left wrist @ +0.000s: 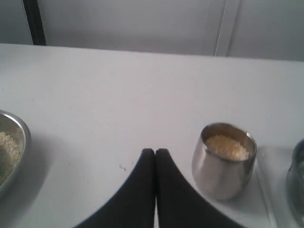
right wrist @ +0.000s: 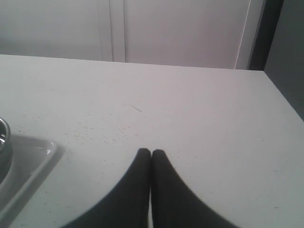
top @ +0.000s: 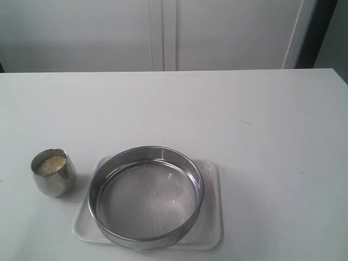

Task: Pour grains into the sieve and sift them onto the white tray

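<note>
The round steel sieve [top: 145, 197] with grey mesh rests on the white tray [top: 210, 235] near the table's front edge. Its mesh looks bare. To its left stands a small steel cup [top: 54, 173] holding yellowish grains [top: 51, 165]. In the left wrist view the same cup [left wrist: 223, 167] with grains [left wrist: 227, 147] stands just beside my left gripper [left wrist: 155, 152], which is shut and holds nothing. My right gripper [right wrist: 151, 152] is shut and empty over bare table, with the tray's corner [right wrist: 33, 156] and a sliver of the sieve's rim [right wrist: 3, 130] off to one side. Neither gripper shows in the exterior view.
A second steel bowl [left wrist: 10, 151] with pale grains shows at the edge of the left wrist view. Fine specks [right wrist: 97, 130] lie scattered on the white table beside the tray. A white wall with panel seams stands behind the table [top: 234, 119].
</note>
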`<act>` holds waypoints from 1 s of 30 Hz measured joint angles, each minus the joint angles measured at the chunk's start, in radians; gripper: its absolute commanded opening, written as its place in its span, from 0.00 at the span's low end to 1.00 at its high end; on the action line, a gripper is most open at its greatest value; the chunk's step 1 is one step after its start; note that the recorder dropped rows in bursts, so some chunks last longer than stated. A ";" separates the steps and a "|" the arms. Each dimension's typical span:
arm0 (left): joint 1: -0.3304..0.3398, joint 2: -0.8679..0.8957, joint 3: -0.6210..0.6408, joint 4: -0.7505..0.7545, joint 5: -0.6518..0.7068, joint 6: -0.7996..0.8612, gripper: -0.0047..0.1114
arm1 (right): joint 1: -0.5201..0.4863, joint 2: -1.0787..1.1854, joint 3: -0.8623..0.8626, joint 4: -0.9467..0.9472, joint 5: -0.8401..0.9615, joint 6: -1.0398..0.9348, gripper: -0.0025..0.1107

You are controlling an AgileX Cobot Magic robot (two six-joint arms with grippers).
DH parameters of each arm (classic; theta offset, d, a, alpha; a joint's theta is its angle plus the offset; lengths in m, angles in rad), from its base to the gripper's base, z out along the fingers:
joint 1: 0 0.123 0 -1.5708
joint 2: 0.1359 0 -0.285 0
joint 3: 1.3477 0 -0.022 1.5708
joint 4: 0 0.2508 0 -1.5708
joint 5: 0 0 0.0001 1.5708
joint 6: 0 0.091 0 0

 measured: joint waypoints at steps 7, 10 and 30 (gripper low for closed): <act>0.000 0.000 0.001 -0.004 -0.356 -0.246 0.04 | 0.000 0.000 0.000 -0.002 -0.003 -0.059 0.02; 0.000 0.000 -0.027 -0.002 -0.366 -0.292 0.04 | 0.000 0.000 0.000 -0.002 -0.003 -0.064 0.02; 0.000 0.483 -0.257 0.248 -0.499 -0.214 0.04 | 0.000 0.000 0.000 -0.003 -0.005 -0.064 0.02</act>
